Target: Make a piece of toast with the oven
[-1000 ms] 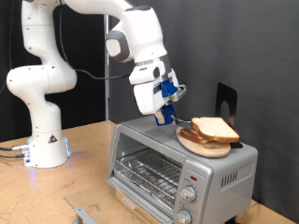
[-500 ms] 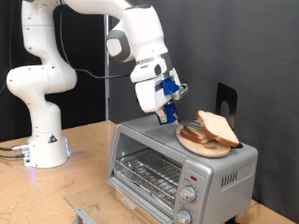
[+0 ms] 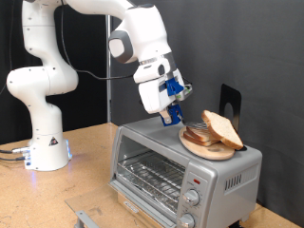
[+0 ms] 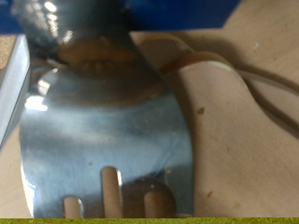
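The silver toaster oven point(image 3: 218, 176) stands at the exterior view's lower right, its wire rack point(image 3: 144, 173) showing. On its roof sits a round wooden plate point(image 3: 201, 146) with three bread slices. The upper piece of toast point(image 3: 222, 129) is tipped up on edge, leaning towards the exterior view's right. My gripper point(image 3: 171, 98) hangs just to the exterior view's left of the plate, shut on a blue-handled metal slotted utensil point(image 3: 177, 115) whose tip reaches under the slices. In the wrist view the shiny blade point(image 4: 103, 131) fills the frame, over a pale tan surface point(image 4: 238, 131).
Two round knobs point(image 3: 194, 199) sit on the oven's front right. A black upright object point(image 3: 229, 99) stands behind the plate. The white robot base point(image 3: 43, 142) stands at the exterior view's left on the wooden table point(image 3: 85, 152). A grey edge point(image 3: 84, 218) shows at the bottom.
The upper slice has been levered from lying flat to tipped up and pushed towards the exterior view's right. My gripper has edged slightly right with the utensil.
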`<state>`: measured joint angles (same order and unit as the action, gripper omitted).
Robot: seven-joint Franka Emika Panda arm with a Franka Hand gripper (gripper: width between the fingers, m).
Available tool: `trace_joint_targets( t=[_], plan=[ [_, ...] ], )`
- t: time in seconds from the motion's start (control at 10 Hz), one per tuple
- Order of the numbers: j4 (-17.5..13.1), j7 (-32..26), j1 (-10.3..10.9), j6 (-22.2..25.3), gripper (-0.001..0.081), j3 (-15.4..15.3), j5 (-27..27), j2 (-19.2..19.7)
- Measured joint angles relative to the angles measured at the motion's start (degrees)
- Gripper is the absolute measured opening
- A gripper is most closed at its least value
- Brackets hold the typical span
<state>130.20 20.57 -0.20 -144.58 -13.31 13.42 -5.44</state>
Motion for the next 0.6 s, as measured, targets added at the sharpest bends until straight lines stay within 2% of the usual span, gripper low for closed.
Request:
trace_joint_targets(
  t=[0.2,0.6],
  plan=[
    [0.8,-2.6,0.3,-1.4,0.0488,0.0,1.4,-0.3],
    [4.6,-8.7,1.5,-3.1,0.0488,-0.1,5.9,-3.6]
  ],
)
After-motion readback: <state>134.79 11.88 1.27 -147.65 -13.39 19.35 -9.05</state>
